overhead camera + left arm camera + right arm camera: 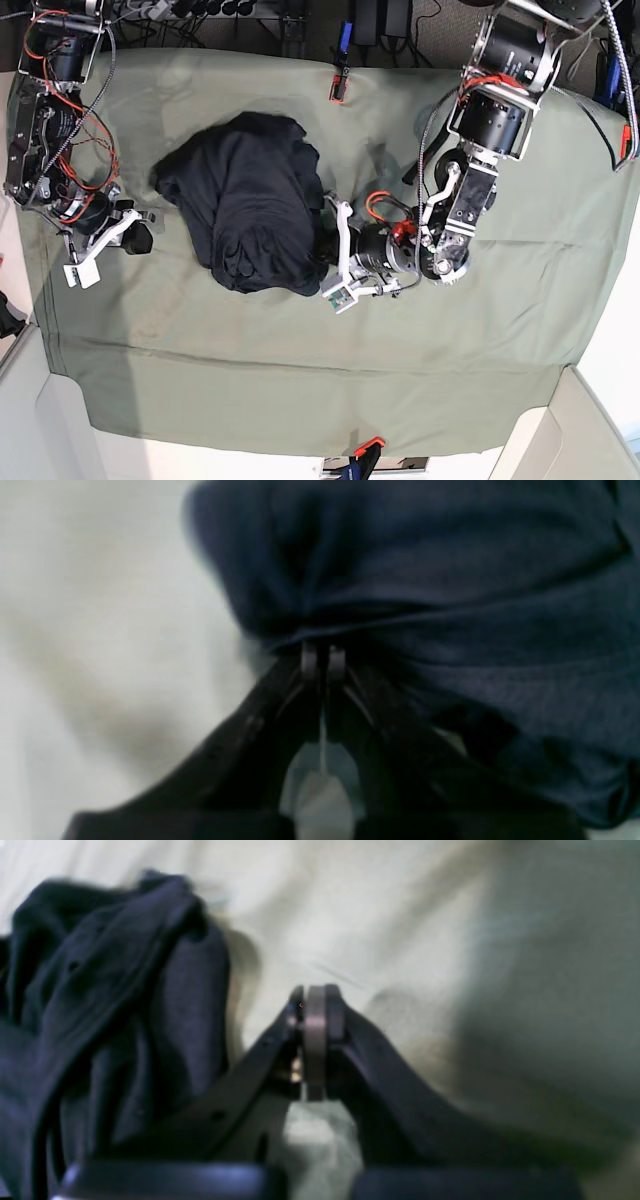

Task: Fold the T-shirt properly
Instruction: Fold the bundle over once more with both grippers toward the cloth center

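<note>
The shirt (248,205) lies bunched in a heap at about 10 o'clock of centre on the counter (300,350). The left gripper (325,245) sits at the heap's 3 o'clock edge, jaws together and pinching a gathered fold of cloth. The right gripper (140,238) rests apart at 9 o'clock, jaws together on nothing. The step looks like spreading the heap flat. To do it well, the left arm should likely lift and draw toward 3 o'clock slowly, while the right takes a hem opposite so layers separate without dragging the green cloth.
</note>
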`<state>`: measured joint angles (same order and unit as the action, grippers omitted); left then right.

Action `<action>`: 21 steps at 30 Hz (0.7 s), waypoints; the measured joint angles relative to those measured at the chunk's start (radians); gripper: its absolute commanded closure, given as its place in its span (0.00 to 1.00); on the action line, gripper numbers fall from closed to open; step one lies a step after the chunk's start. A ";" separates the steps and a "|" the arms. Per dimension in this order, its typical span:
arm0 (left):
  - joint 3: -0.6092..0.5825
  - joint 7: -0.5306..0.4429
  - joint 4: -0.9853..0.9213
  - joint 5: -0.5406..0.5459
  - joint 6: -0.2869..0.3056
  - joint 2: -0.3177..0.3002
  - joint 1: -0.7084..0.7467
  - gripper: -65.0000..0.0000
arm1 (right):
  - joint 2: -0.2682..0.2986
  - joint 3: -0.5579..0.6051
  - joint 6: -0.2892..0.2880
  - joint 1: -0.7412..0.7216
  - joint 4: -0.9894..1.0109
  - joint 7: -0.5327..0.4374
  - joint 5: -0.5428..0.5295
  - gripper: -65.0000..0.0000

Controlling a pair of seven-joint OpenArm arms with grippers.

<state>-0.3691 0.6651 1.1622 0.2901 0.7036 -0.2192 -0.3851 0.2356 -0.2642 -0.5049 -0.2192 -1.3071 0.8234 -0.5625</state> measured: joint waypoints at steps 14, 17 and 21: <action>0.000 0.294 0.211 0.487 -0.011 -0.156 0.080 0.99 | -0.007 -0.001 -0.016 0.088 -0.001 -0.003 -0.070 1.00; -0.003 0.306 0.234 0.485 -0.011 -0.183 0.134 0.99 | -0.040 -0.002 -0.027 0.089 -0.002 0.001 -0.069 1.00; -0.002 0.311 0.258 0.488 -0.011 -0.204 0.192 0.99 | -0.097 0.001 -0.031 0.092 -0.002 0.001 -0.071 1.00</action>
<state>-0.3706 0.9756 1.4200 0.7780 0.6926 -0.4229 -0.1936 0.1387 -0.2634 -0.5362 -0.1268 -1.3087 0.8246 -0.6331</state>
